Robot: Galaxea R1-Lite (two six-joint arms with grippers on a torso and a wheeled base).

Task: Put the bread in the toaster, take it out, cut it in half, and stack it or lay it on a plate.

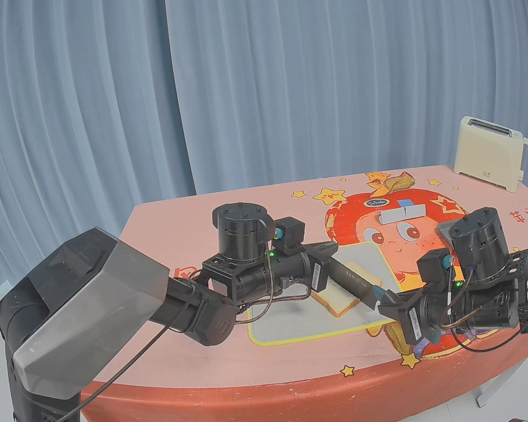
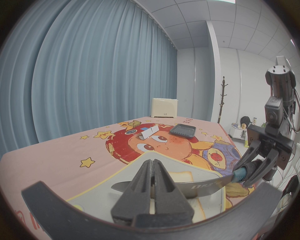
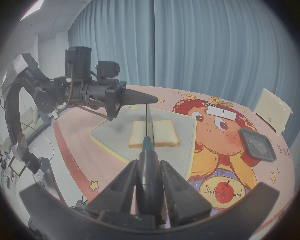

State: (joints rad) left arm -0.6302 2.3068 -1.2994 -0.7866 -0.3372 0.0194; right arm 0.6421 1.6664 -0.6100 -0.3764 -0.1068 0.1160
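Note:
A slice of bread (image 1: 340, 303) (image 3: 164, 132) lies on a grey cutting board (image 1: 290, 328) (image 3: 112, 131). My right gripper (image 1: 388, 304) (image 3: 148, 162) (image 2: 243, 175) is shut on the dark handle of a knife (image 2: 200, 187) (image 3: 146, 125). The blade stands on edge across the middle of the slice. My left gripper (image 1: 366, 290) (image 2: 153, 165) (image 3: 154, 99) is shut, its joined fingers reaching over the bread and the blade's far end. I cannot tell whether they touch the blade. The cream toaster (image 1: 490, 151) (image 3: 272, 114) stands at the table's far right corner.
A dark square tray (image 3: 257, 144) (image 2: 182, 130) lies right of the board, close to my right wrist. A small white and blue block (image 1: 402, 212) sits farther back on the printed cloth. The table's front edge runs just below the board.

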